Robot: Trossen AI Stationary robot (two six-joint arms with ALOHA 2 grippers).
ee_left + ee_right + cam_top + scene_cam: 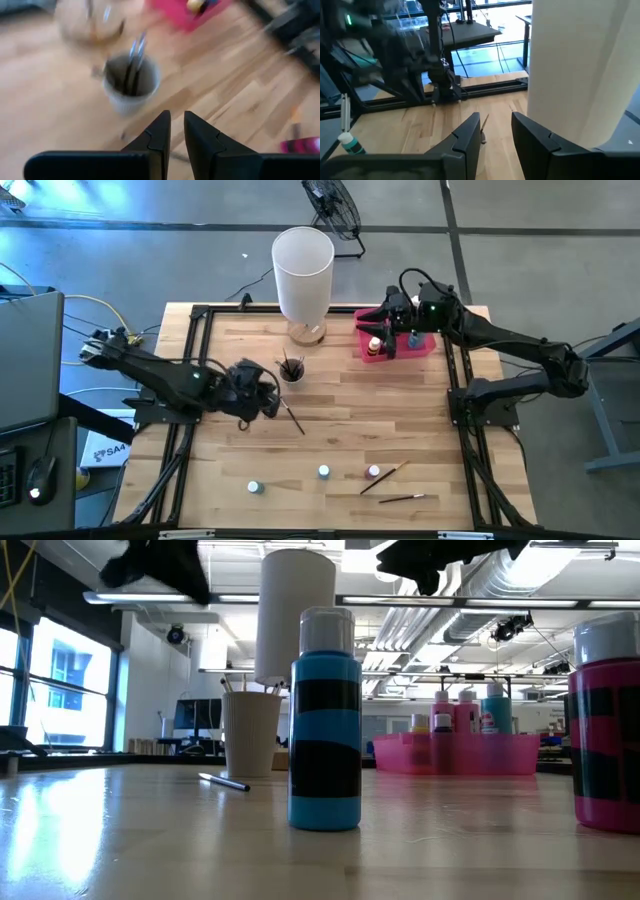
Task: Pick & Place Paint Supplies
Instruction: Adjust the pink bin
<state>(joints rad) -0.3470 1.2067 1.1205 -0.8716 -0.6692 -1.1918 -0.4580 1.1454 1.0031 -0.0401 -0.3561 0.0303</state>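
High view is showing the left gripper [268, 402] hovering near the bench's middle, fingers [159, 131] standing slightly apart, gripping nothing, just beside a paintbrush [293, 417] lying on the wood and the brush cup [291, 370]. Right gripper [388, 330] is hanging over the pink tray [420, 346] at the far edge, fingers apart and empty. Small paint bottles [324, 472] and brushes [383, 478] are lying along the near edge, across the table from the tall white cylinder [303, 270].

Just one legible marking here: a white label [107, 450] on the floor left of the table reads "SA4"; nothing else can be read.
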